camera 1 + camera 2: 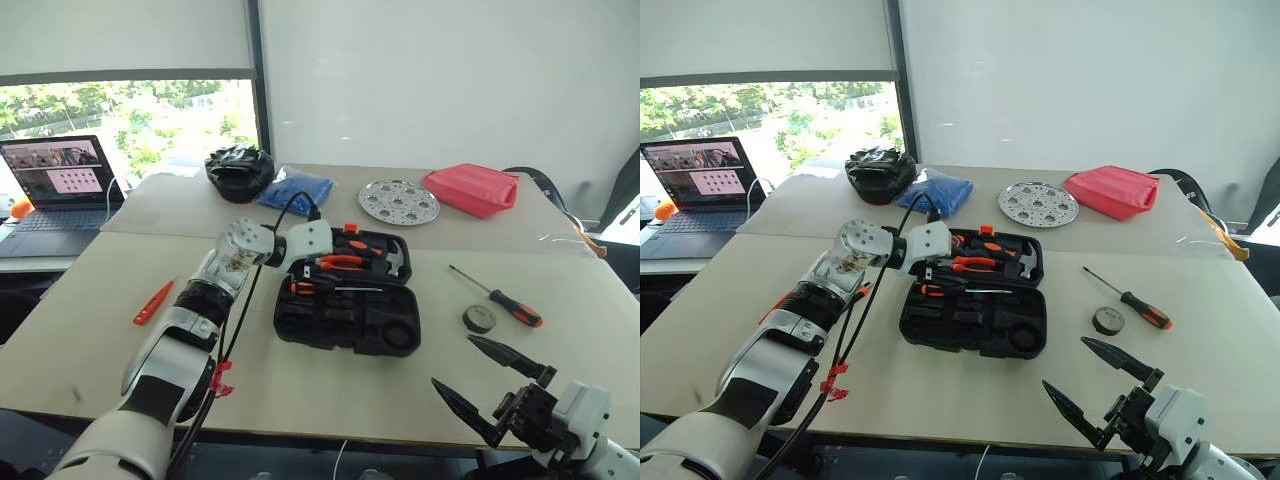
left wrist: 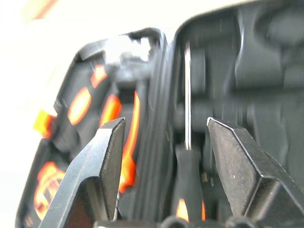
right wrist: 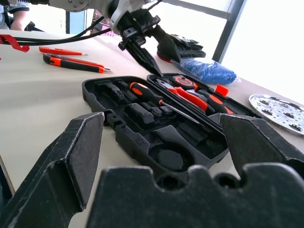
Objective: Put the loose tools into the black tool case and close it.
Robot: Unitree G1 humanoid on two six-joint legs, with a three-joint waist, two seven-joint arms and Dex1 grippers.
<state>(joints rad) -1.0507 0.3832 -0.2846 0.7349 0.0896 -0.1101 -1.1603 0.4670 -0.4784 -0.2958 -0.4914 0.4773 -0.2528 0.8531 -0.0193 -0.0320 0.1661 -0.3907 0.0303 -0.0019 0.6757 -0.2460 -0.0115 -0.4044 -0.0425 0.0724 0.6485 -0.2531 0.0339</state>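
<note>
On the table's far left lies a small orange tool (image 1: 153, 302), well apart from the case. An orange-black utility knife (image 3: 73, 63) lies beside it in the right wrist view. The left gripper (image 3: 142, 50) hovers over the left end of the black tool case (image 1: 347, 318); its fingers (image 2: 102, 166) stand partly apart with nothing between them, clear of the screwdriver in the case (image 3: 156, 100) lying in a slot below. The case lies open at table centre, pliers and a hammer seated in its far half. To its right lie a loose screwdriver (image 1: 497, 297) and, just beside it, a small black tape roll (image 1: 479, 319). The right gripper (image 1: 490, 378) hangs near the table's near-right edge, fingers spread wide, holding and touching nothing.
</note>
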